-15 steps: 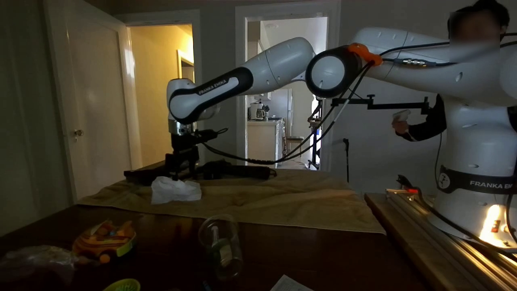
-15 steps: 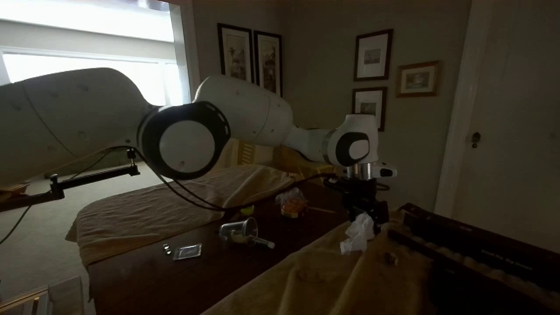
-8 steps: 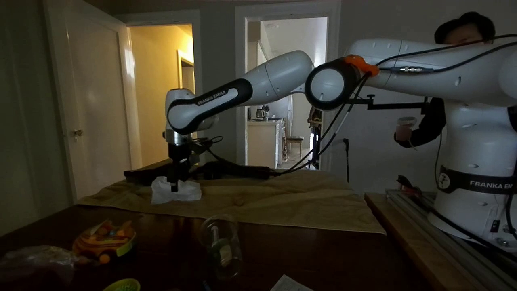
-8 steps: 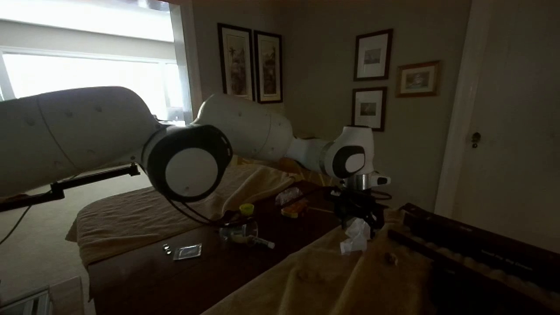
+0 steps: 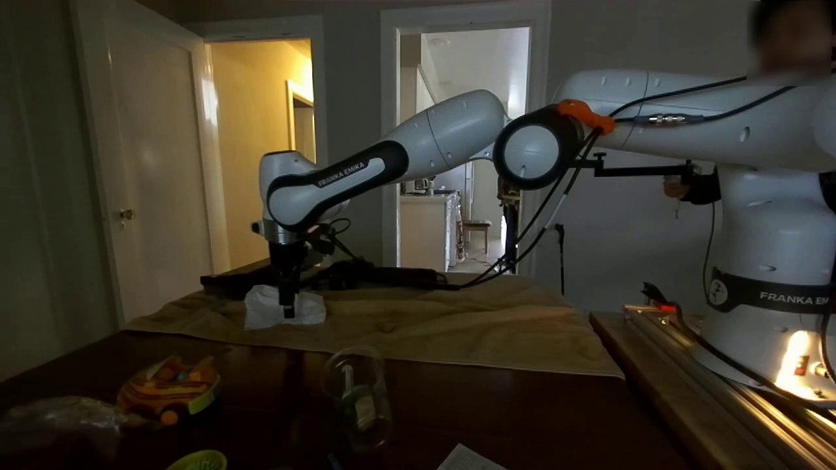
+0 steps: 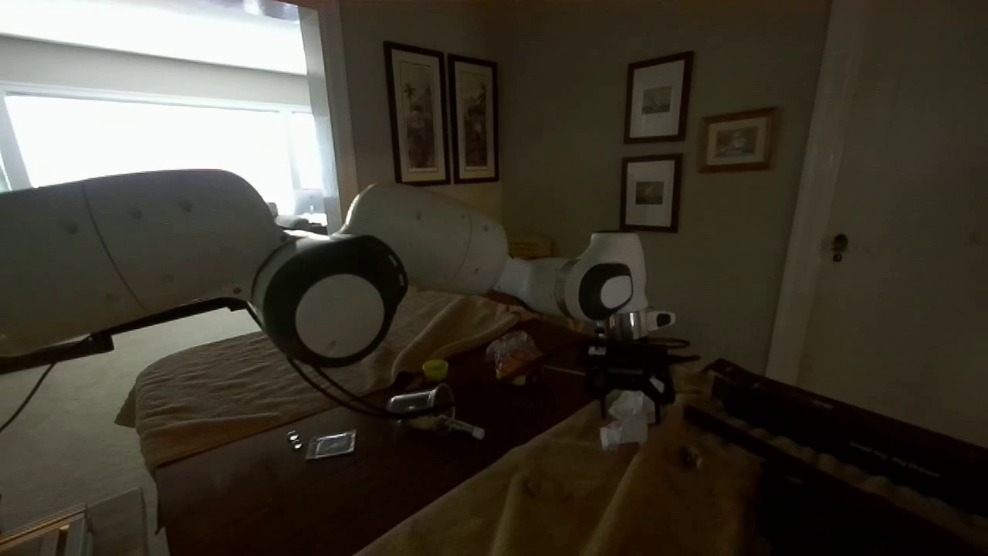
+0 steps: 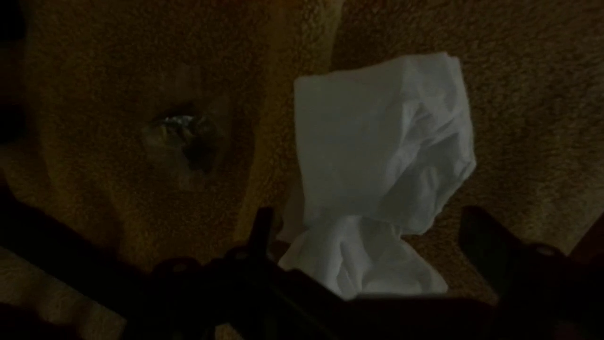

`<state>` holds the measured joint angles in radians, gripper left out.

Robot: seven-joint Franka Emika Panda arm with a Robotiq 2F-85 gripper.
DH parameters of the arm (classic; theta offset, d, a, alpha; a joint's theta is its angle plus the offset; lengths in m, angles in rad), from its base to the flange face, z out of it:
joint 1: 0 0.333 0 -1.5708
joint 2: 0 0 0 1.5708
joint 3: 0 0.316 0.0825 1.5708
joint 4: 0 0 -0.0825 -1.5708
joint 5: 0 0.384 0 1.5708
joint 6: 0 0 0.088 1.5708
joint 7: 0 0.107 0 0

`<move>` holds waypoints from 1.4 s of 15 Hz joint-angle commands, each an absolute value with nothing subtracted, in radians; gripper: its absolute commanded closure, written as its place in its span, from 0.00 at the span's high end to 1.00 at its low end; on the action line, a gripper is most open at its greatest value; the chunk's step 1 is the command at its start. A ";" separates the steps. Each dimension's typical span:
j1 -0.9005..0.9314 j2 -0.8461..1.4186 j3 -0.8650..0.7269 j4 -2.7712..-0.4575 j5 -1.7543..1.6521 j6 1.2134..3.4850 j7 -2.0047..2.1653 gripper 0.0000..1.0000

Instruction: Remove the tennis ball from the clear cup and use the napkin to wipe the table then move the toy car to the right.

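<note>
Dark worktop (image 5: 522, 411) with a tan towel (image 5: 457, 320) on it, end effector (image 7: 367, 215) spread wide, holding nothing, straddling the white napkin (image 7: 373, 156) (towel right under it). The clear cup (image 6: 417, 400) is on its side well apart from the napkin, and so's the toy car (image 5: 171, 391). Looks like step 2 of 3 to me, grabbing the napkin for the wipe. Next I'd dip slightly, then pinch.
</note>
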<state>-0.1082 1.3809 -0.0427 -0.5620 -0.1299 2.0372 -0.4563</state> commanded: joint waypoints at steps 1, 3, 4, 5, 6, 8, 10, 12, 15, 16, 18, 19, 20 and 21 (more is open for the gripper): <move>-0.100 1.375 -0.056 -0.577 -0.139 2.043 -0.428 1.00; -0.109 1.368 -0.037 -0.581 -0.130 2.113 -0.463 1.00; -0.114 1.367 -0.038 -0.578 -0.131 2.153 -0.469 1.00; -0.118 1.366 -0.038 -0.575 -0.130 2.189 -0.468 1.00; -0.126 1.364 -0.038 -0.573 -0.128 2.227 -0.466 1.00; -0.144 1.367 -0.022 -0.573 -0.111 2.287 -0.473 1.00; -0.166 1.378 0.018 -0.578 -0.081 2.331 -0.501 0.79; -0.187 1.390 0.076 -0.585 -0.049 2.356 -0.546 0.68; -0.200 1.403 0.142 -0.585 -0.028 2.343 -0.607 0.46; -0.204 1.407 0.159 -0.584 -0.027 2.339 -0.624 0.40; -0.207 1.408 0.182 -0.585 -0.034 2.329 -0.639 0.26; -0.206 1.406 0.185 -0.586 -0.040 2.322 -0.638 0.18; -0.203 1.400 0.183 -0.590 -0.047 2.311 -0.631 0.12; -0.199 1.393 0.178 -0.594 -0.052 2.297 -0.617 0.04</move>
